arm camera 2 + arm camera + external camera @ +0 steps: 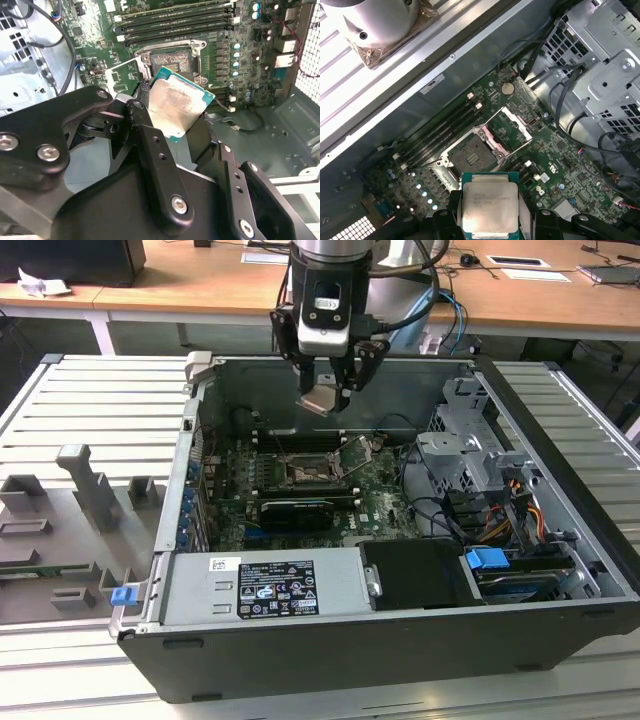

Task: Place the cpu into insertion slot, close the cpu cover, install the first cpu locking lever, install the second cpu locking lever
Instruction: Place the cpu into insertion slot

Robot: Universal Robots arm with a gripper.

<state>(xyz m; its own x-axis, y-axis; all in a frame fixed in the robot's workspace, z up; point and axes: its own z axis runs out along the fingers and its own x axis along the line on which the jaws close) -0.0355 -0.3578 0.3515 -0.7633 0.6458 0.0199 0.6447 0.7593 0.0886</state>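
Above the open computer case, my claw hangs pinched on the cpu, one finger on each of two opposite edges. The chip's pale metal face is turned up toward both wrist cameras, and I see it sitting tilted in the exterior view. It is held clear of the green board, touching nothing but the fingers. Down on that board the insertion slot lies uncovered, its dark centre open to the second wrist view and the first wrist view. The cpu cover is swung back off the slot, and its silvery frame stands just beside the slot on the exterior view's right. The long memory slots run along the far side of the slot, toward the case wall. The black graphics card lies on the near side in the exterior view. A grey drive cage with bundled cables stands toward the exterior view's right. The case rests on a slatted metal bench, where grey fixtures stand at the exterior view's left.
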